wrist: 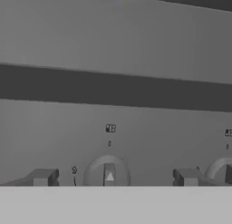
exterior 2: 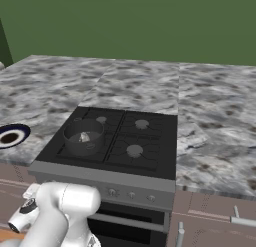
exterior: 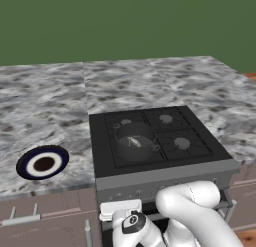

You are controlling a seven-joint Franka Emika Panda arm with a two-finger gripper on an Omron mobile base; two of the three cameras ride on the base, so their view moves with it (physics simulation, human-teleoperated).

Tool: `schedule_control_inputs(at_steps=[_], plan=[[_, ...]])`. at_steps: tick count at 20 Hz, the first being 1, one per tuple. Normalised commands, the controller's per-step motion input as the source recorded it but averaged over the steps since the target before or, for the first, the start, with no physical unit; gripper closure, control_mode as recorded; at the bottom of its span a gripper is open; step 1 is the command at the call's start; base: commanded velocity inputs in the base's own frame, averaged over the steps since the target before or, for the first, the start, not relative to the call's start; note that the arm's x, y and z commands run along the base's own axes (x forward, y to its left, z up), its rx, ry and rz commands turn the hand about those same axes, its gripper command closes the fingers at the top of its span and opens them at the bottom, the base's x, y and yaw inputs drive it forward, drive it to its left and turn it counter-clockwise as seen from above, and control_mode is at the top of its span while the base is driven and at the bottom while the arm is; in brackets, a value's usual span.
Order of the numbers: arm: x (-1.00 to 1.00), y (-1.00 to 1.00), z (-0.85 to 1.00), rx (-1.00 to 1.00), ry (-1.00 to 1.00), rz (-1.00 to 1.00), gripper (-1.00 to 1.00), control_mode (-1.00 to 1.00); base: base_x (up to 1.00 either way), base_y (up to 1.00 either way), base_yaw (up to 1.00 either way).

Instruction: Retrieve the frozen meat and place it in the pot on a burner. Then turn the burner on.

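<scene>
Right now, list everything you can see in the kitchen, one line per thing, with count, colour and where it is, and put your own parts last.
pot: one, dark grey, on the front left burner of the cooktop.
frozen meat: one, pale whitish, inside the pot.
burners: four, pale grey caps under black grates, on the black cooktop.
knob: one seen close, grey, on the stove's front panel, between the fingertips in the hand view.
plate: one, white with dark blue rim and brown centre, on the counter left of the stove.
counter: one, grey marbled, around the stove.
wall: one, green, behind the counter.
gripper: one, dark tips, open, facing the knob.
</scene>
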Motion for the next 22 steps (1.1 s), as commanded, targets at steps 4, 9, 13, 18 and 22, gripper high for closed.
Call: schedule_control_inputs(at_steps=[4,9,13,18,22], plan=[[0.00,-0.01,-0.24,0.04,0.00,0.00,-1.00,-1.00,0.00,0.00,0.00],[0.00,0.07,-0.06,0.03,0.00,0.00,-1.00,-1.00,0.00,0.00,0.00],[0.04,0.02,0.00,0.00,0.00,0.00,-1.00,-1.00,0.00,0.00,0.00],[0.01,0.00,-0.04,0.00,-0.07,0.00,-1.00,-1.00,0.00,0.00,0.00],[0.00,0.00,-0.12,0.00,-0.09,0.00,-1.00,-1.00,0.00,0.00,0.00]])
